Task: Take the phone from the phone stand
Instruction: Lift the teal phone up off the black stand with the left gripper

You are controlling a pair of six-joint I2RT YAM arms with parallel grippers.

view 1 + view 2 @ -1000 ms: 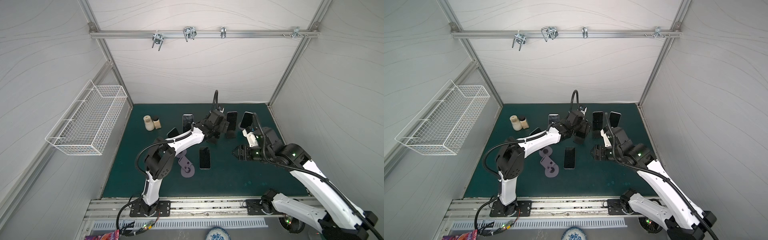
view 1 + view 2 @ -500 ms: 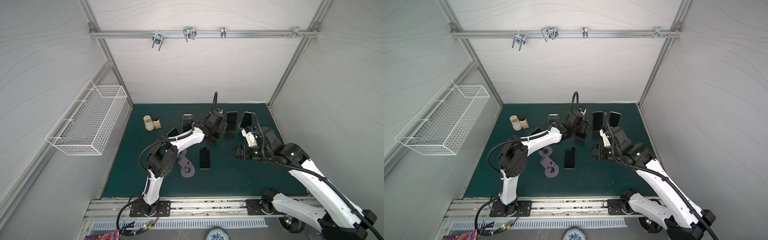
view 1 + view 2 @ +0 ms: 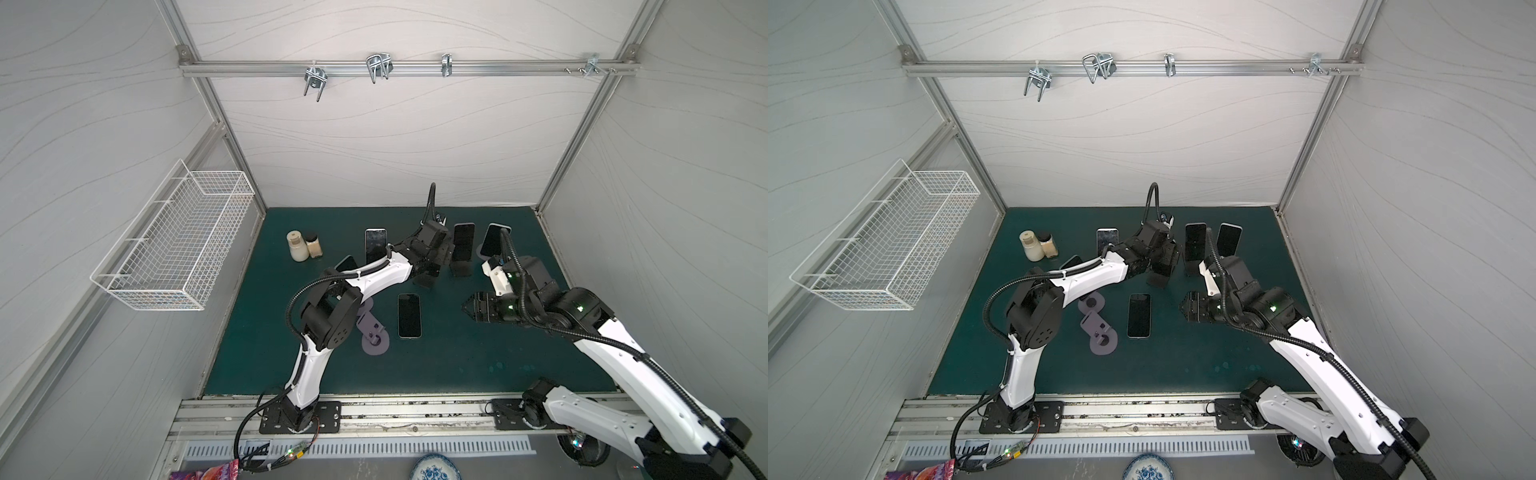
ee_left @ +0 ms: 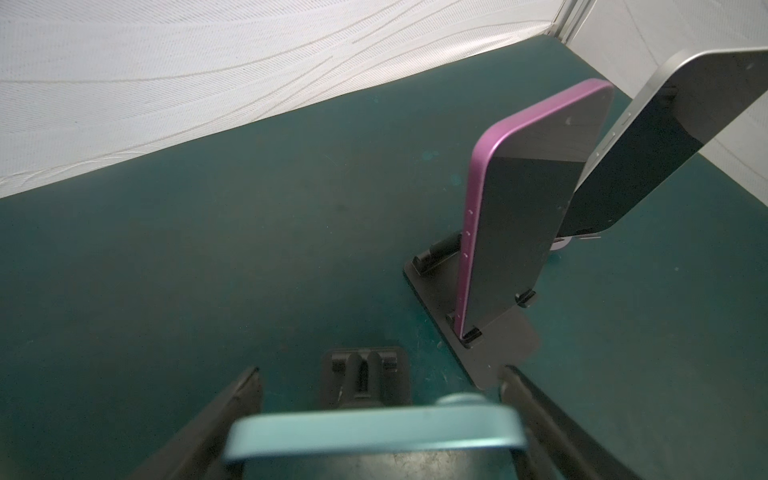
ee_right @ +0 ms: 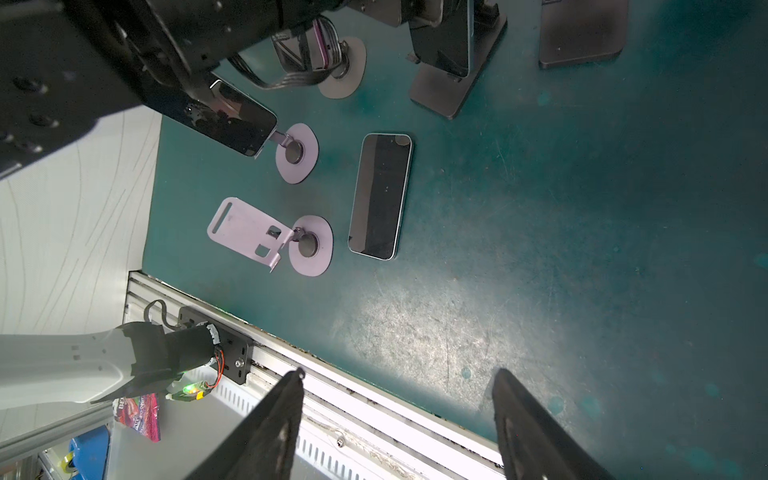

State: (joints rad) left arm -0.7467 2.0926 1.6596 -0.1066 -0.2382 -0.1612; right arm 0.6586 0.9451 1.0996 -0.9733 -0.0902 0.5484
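Across the floor of the cell, a dark green mat is carrying everything. Over it the left arm is reaching to the back middle, while the right arm is hanging off to the side, its right gripper spreading its jaws wide on nothing above bare mat. In the left wrist view the left gripper is straddling the light-blue phone, a finger sitting close by each side edge; whether they are pressing on it I cannot tell. That phone is leaning in its black stand near the back of the mat. Just beside it a purple-edged phone is standing in a second black stand, with a silver phone leaning behind. Nearer the front, a dark phone is lying flat beside an empty lilac stand
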